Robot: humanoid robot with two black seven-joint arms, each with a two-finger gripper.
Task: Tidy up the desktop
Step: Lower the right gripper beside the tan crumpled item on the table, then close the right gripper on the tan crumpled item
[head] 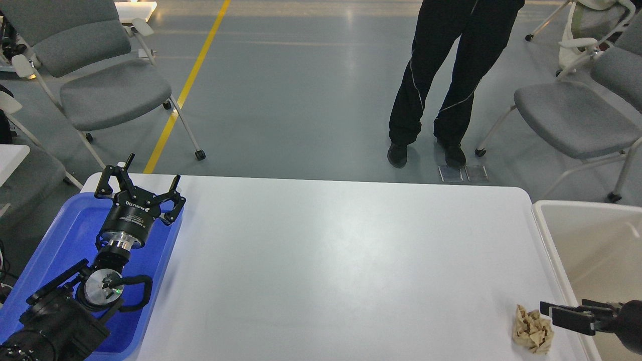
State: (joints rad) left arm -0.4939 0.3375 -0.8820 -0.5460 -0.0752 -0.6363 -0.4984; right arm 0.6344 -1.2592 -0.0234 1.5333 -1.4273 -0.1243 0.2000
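The big, shiny white desktop [326,260] with round corners fills the middle of the view. Its long side runs left to right, and its far edge faces the grey floor [301,90].

A crumpled tan paper ball [532,331] lies on it near the right front corner. The right gripper [549,311] comes in from the right and is still moving. Its two fingers are apart, but I cannot tell if they pinch the paper.

The left gripper [138,188] hangs over the shallow blue plastic tray [60,235] at the left edge, fingers spread apart, holding nothing.

A beige-white plastic bin [582,235] stands at the right edge.
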